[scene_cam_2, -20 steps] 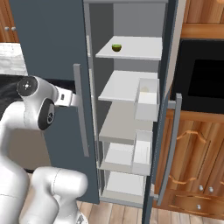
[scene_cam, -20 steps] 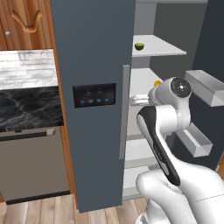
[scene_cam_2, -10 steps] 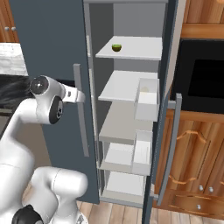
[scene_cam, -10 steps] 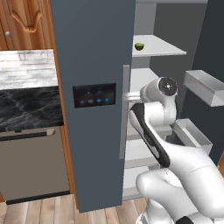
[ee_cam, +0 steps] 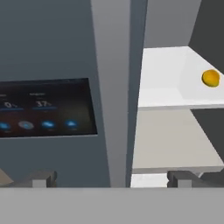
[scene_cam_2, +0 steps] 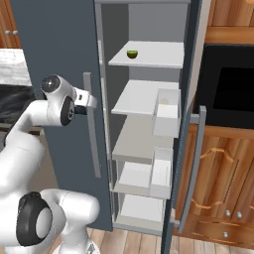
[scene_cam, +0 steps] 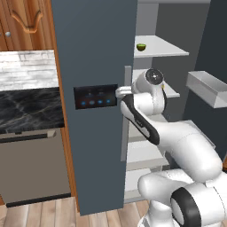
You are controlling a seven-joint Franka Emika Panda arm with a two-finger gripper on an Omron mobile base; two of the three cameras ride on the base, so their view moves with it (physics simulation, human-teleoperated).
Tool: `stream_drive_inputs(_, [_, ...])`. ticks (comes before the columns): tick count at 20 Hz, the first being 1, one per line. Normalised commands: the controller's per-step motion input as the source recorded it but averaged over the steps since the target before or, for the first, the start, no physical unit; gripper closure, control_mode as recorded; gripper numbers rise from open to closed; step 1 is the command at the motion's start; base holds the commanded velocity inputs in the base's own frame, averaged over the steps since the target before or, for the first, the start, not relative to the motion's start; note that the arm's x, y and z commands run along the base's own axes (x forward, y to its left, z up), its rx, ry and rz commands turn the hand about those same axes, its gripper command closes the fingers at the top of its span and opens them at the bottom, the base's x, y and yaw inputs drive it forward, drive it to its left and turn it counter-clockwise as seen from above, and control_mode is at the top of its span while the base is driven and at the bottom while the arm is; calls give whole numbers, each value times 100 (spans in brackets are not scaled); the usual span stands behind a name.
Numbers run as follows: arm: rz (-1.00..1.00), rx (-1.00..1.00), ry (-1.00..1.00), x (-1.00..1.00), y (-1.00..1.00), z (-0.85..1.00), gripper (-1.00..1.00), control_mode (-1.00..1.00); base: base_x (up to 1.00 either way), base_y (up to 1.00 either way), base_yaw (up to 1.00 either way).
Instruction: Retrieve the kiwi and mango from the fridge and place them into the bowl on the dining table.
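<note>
The fridge (scene_cam: 93,53) has its left door closed and its right door swung open. A kiwi (scene_cam: 141,47) (scene_cam_2: 132,54) lies on the top shelf. In the hand view a mango (ee_cam: 211,78) rests on a white shelf (ee_cam: 166,78) to the right. My gripper (scene_cam: 119,92) (scene_cam_2: 92,102) (ee_cam: 111,179) is open, held close to the closed door's long pale handle (ee_cam: 111,87) beside the blue-lit panel (ee_cam: 43,107). Nothing is between its fingertips (ee_cam: 41,178). The bowl and the dining table are out of view.
White door bins (scene_cam: 208,88) (scene_cam_2: 166,111) jut from the open door on the right. A black marble wall counter (scene_cam: 26,106) with a grey appliance front (scene_cam: 31,164) stands to the left. A dark oven (scene_cam_2: 230,84) in wooden cabinets (scene_cam_2: 218,198) stands to the right.
My arm has reached forward and risen, carrying the hand closer to the closed door's handle. The gripper stayed open. The fruits have not moved.
</note>
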Motion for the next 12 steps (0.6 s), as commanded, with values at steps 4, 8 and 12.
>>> stream_drive_inputs(4, [0,0,2,61,0,-1,-100,-100,0,0,0])
stream_drive_inputs(8, [0,0,0,48,0,-21,-100,-100,0,0,0])
stream_drive_inputs(12, [0,0,-9,28,0,-40,-100,-100,0,0,0])
